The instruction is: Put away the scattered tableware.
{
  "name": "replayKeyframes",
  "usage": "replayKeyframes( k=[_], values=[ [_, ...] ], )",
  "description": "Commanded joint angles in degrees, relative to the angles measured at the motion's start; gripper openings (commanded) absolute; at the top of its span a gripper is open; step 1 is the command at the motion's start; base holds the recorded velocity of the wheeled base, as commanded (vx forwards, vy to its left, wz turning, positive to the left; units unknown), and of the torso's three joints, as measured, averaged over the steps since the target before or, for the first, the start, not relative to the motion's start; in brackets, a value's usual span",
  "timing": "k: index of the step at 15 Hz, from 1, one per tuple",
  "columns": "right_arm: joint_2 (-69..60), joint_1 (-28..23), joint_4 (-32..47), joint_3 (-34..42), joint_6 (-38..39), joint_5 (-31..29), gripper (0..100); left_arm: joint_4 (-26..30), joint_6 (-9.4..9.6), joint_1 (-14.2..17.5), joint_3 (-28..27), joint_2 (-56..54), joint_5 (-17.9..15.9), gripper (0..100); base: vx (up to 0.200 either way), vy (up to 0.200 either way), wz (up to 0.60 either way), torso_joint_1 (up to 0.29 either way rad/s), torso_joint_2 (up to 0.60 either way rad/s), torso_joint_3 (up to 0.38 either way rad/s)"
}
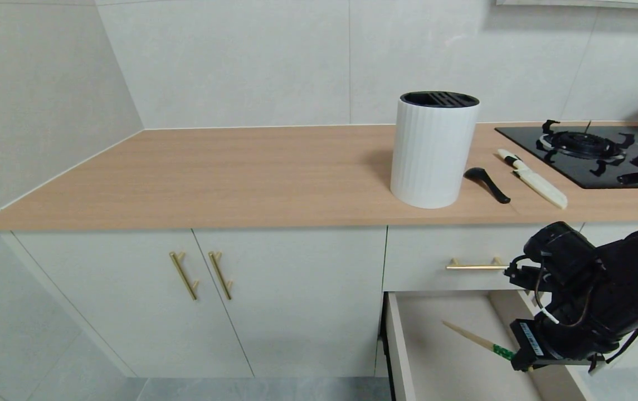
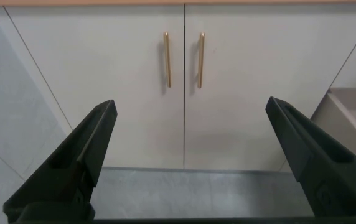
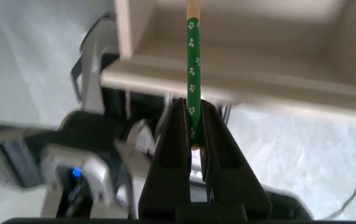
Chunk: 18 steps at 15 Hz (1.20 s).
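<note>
below the counter [image 1: 240, 172], right gripper [image 3: 192, 118] clamped a chopstick [image 3: 192, 56] over the open drawer's [image 1: 441, 362] front edge; left gripper [image 2: 189, 115] gaped wide.

Before you: a long light-wood countertop [image 1: 240, 178] set against the tiled wall. On it stands a white ribbed cylindrical holder with a black slotted top [image 1: 433, 153]. Just beside it lie a black round-bowled spoon [image 1: 487, 185] and a white-bladed knife [image 1: 533, 179] — with a black glass gas hob [image 1: 569, 167] at the robot's right.
</note>
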Motion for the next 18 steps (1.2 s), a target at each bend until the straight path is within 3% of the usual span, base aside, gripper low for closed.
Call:
replayKeyframes(
  k=[1,14,18],
  values=[
    [0.6,0.0,-0.8,1.1,0.0,-0.1,0,0.0,-0.02,0.0,0.0,0.1,0.0,100,0.000,0.000,0.00,-0.154,0.44,0.256],
    [-0.2,0.0,-6.5,3.6,0.1,-1.5,0,0.0,-0.02,0.0,0.0,0.1,0.0,100,0.000,0.000,0.00,-0.138,0.45,0.308],
    [-3.8,0.3,-15.3,7.2,0.6,-1.7,0,0.0,-0.02,0.0,0.0,0.1,0.0,100,0.000,0.000,0.00,-0.018,0.10,0.075]
  ],
)
